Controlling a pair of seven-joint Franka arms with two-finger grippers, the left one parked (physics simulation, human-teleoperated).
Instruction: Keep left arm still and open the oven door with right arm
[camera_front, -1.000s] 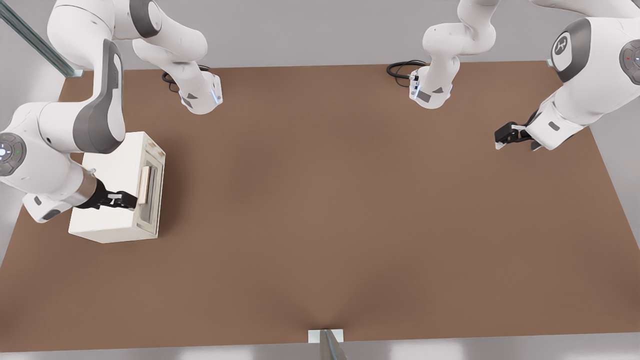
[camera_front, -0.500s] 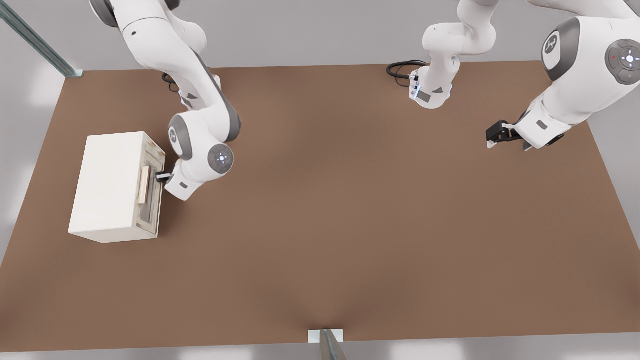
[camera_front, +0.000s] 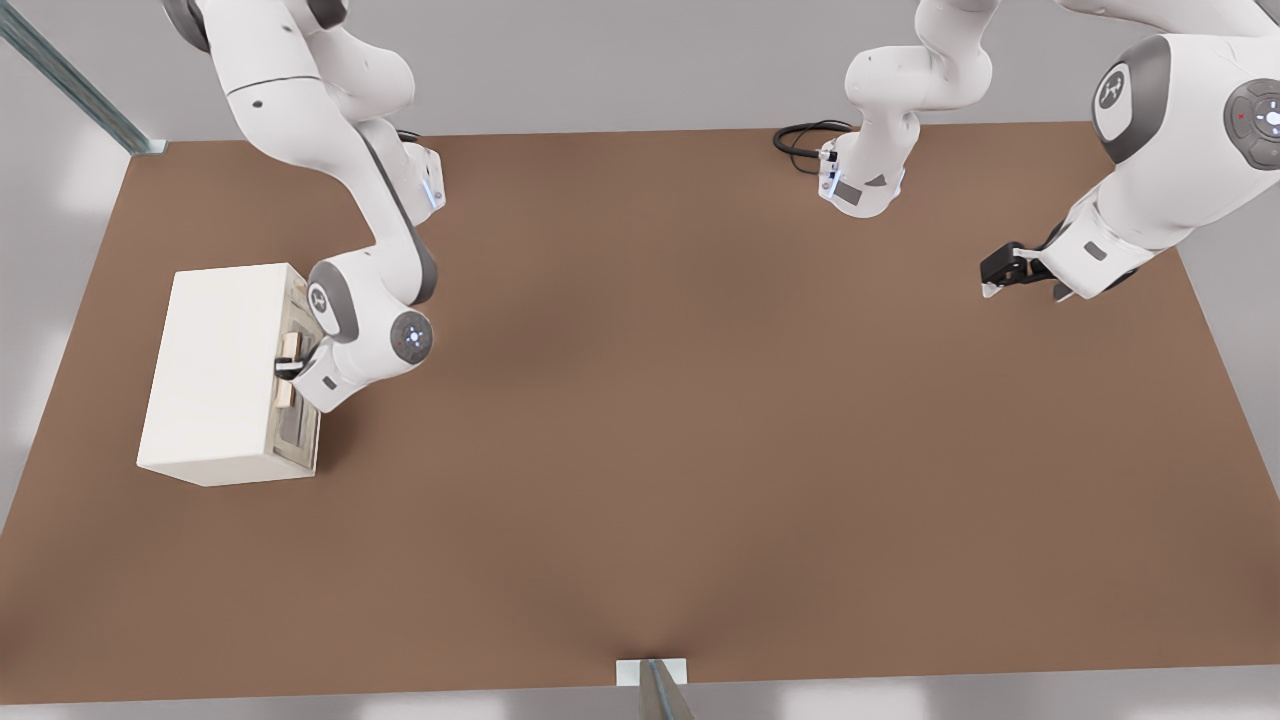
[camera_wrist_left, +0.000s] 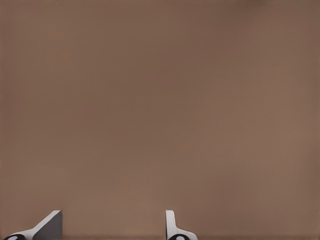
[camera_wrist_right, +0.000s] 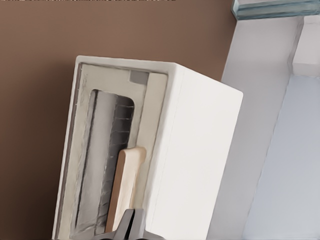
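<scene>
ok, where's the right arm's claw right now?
On the front view's left, the claw sits at the oven door's tan handle, in front of the oven.

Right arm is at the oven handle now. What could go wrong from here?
1. The end effector sits at the handle near its middle; a pull may still slip off.
2. The oven stands loose on the table; pulling might drag the box rather than swing the still-closed oven door.
</scene>
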